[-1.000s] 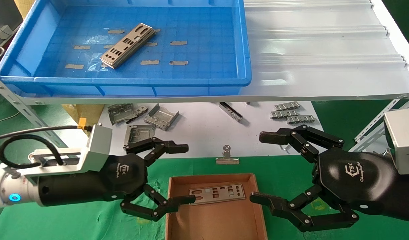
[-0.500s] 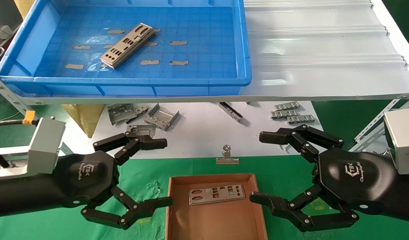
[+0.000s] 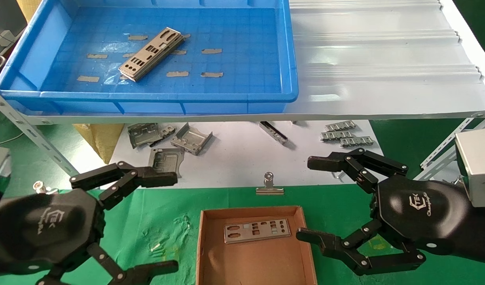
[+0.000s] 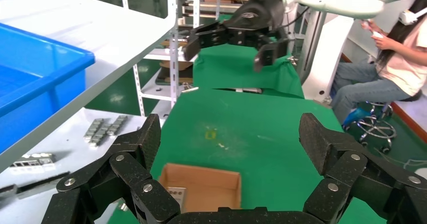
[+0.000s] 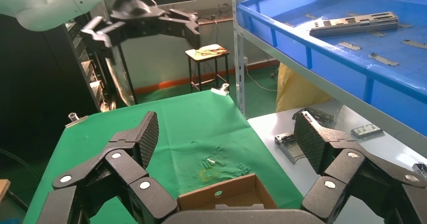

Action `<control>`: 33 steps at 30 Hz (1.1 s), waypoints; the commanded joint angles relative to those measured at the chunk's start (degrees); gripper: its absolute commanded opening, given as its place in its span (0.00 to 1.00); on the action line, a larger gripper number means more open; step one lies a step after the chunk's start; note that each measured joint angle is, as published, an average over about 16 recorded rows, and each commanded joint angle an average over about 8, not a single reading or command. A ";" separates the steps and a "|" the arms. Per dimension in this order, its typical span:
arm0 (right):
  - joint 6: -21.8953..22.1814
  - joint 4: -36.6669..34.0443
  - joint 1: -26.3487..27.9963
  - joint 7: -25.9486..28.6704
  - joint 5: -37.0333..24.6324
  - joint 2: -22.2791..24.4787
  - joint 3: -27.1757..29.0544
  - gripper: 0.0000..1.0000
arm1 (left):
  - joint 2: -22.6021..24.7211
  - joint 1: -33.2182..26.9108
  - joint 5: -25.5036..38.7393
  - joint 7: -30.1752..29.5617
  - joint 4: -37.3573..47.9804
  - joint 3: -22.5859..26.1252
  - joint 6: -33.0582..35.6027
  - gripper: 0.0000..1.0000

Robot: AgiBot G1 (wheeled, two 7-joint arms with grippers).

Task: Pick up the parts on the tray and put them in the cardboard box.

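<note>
A stack of silvery punched parts (image 3: 151, 54) lies in the blue tray (image 3: 290, 59) on the upper shelf; it also shows in the right wrist view (image 5: 354, 23). One plate (image 3: 256, 230) lies flat in the brown cardboard box (image 3: 254, 265) on the green cloth. My left gripper (image 3: 173, 223) is open and empty, to the left of the box. In its wrist view (image 4: 232, 138) the box (image 4: 211, 186) lies beneath it. My right gripper (image 3: 305, 199) is open and empty beside the box's right wall, and its wrist view (image 5: 226, 133) shows the box (image 5: 221, 196) below.
Bent grey brackets (image 3: 191, 138), linked metal strips (image 3: 345, 136) and a binder clip (image 3: 269, 186) lie on the white lower surface behind the box. A white corrugated sheet (image 3: 385, 59) lies right of the tray. A person (image 4: 382, 58) sits beyond the table.
My left gripper has drawn back from the box towards the left and higher, still open and empty. The plate stays in the box. The right arm has not moved.
</note>
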 commanded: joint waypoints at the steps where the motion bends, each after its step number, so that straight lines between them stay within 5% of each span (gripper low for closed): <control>1: 0.00 0.00 0.00 0.00 0.00 0.00 0.00 1.00 | -1.11 0.66 -0.66 -0.95 -1.74 -0.69 -0.19 1.00; 33: 0.01 -0.01 -0.01 0.00 0.00 0.00 0.00 1.00 | -0.56 0.35 -0.32 -0.60 -0.82 -0.35 -0.14 1.00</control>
